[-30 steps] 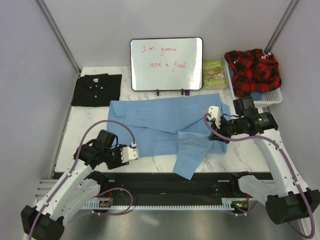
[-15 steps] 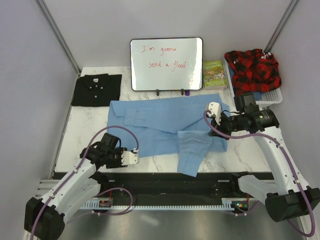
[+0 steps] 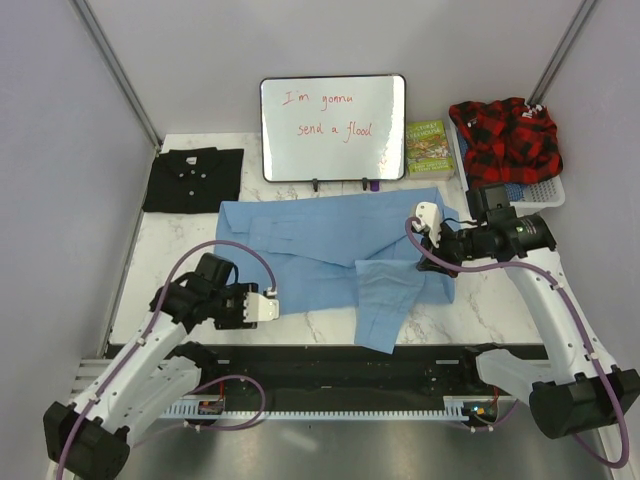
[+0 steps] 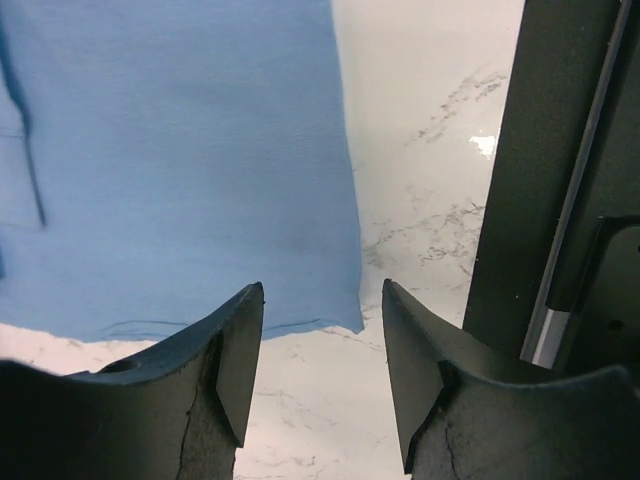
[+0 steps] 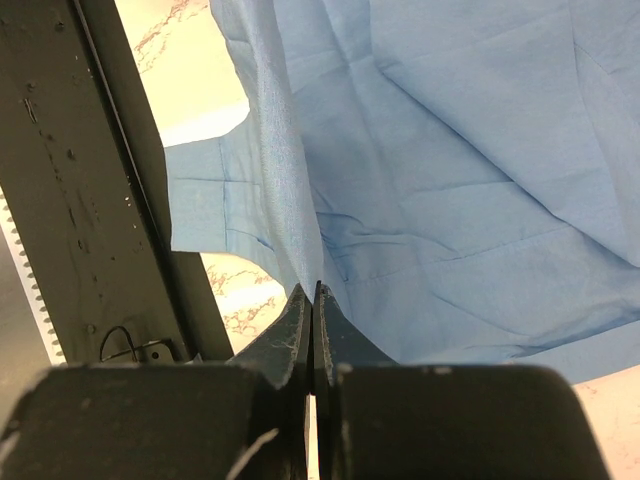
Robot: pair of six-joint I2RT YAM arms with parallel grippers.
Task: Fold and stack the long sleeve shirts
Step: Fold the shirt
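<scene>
The plain light blue cloth shirt (image 3: 300, 235) with long sleeves lies spread across the middle of the white marbled bench (image 3: 229, 240), wrinkled. One fold of it runs down toward the bottom centre of the top view, ending close to the black rail (image 3: 350, 365) at the bench's near edge. The right hand (image 3: 426, 214) sits over the shirt's right part, and in the right wrist view it (image 5: 313, 290) is pinched tight on a raised ridge of the blue fabric (image 5: 420, 150). The left hand (image 3: 272, 303) hovers at the lower left of the shirt. Its jaws (image 4: 323, 290) stand apart with nothing between them, just short of the cloth's corner (image 4: 180, 150).

A plain black collared shirt (image 3: 192, 180), folded flat, rests at the upper left. Behind the blue shirt stands a framed whiteboard (image 3: 333, 128) with red handwriting, and a green book (image 3: 428, 148) is just right of it. A red-and-black plaid garment (image 3: 505, 140) is heaped in a white basket (image 3: 552, 192) at the upper right.
</scene>
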